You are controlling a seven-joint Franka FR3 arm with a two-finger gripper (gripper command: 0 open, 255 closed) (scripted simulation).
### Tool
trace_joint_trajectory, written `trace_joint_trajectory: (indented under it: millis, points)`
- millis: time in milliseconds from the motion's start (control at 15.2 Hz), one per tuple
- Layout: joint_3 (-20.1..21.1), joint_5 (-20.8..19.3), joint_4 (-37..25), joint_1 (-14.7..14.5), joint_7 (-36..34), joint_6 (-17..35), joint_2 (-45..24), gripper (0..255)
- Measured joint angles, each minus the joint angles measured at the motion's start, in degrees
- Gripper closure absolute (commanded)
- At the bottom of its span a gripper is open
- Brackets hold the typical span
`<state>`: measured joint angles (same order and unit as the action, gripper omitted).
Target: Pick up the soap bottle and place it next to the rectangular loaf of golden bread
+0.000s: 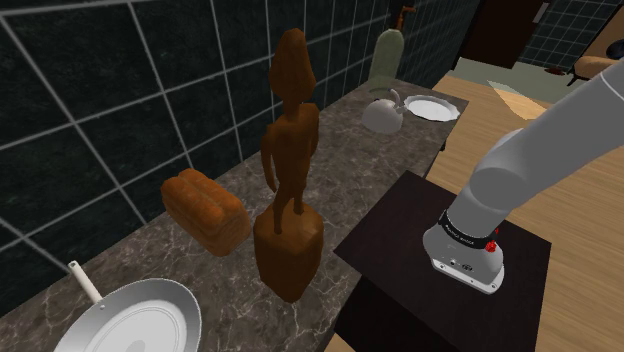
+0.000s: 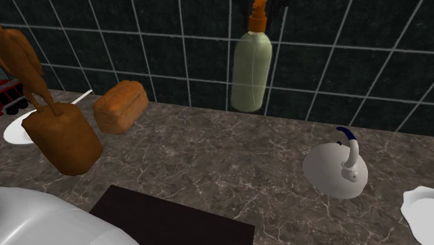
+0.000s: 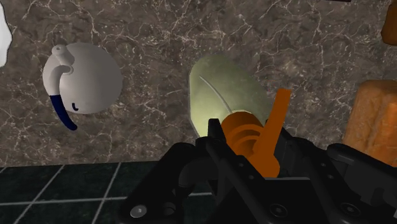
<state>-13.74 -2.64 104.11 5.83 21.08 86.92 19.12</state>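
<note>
Small print on dark band round arm base (image 1: 462, 235), too small to read; red button beside it. At gripper (image 3: 249, 147): tight clasp on neck of soap bottle (image 2: 250, 69), black fingers (image 3: 215, 146) hard vs orange pump (image 3: 253, 130). Pale green bottle upright, close to dark tiled wall (image 2: 139, 42), at far end of marble counter (image 2: 229, 160) in shoulder view. Contact betw. bottle base & counter: can't tell. Near bottle, toward second exterior view's right: white kettle (image 2: 332, 170) w/ dark blue handle; further right, at pic edge, white plate (image 2: 421, 212). Golden loaf (image 2: 120, 106) well apart from bottle, toward that view's left, by wall. Just beside loaf: tall brown wooden figure (image 1: 290, 150) on block, betw. loaf & dark stand (image 1: 400, 230) in shoulder view. Silver frying pan (image 1: 140, 320) near loaf, at shoulder view's lower left.
</note>
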Motion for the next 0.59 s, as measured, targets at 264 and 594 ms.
trace_joint_trajectory:
  millis: [264,594]
  points:
    - [3.35,1.08,1.72,-1.76,-5.01,2.34,-0.75,255]
    - [7.48,2.50,0.05,-4.19,-11.34,3.98,-4.05,255]
